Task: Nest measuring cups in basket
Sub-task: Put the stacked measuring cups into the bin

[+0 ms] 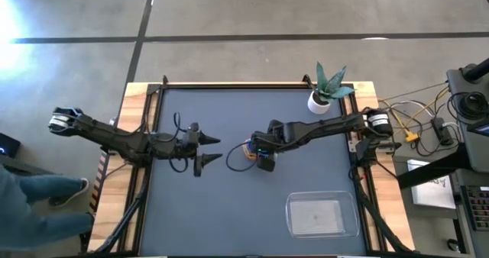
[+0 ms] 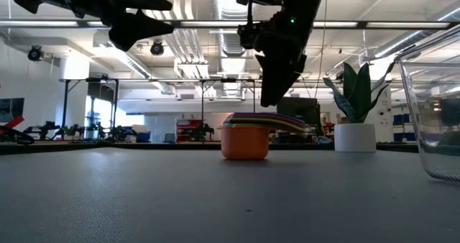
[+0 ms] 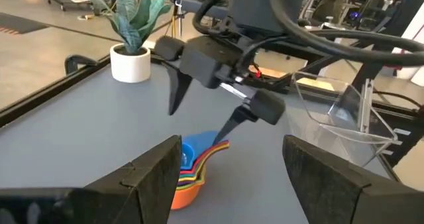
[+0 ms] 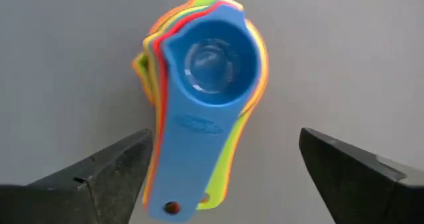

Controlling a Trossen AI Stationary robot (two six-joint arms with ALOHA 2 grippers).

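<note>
right wrist view: right gripper (image 4: 222,177) spread wide above nested measuring cups (image 4: 205,85), left gripper (image 1: 212,150) out of view

Right arm reaches in from the table's right edge to mid-table, wrist bent down; right gripper (image 1: 258,156) points at the tabletop, fingers (image 4: 106,174) spread wide, nothing between them. Left arm extends from the left side, raised; left gripper (image 1: 212,150) level, jaws apart, empty.
</note>
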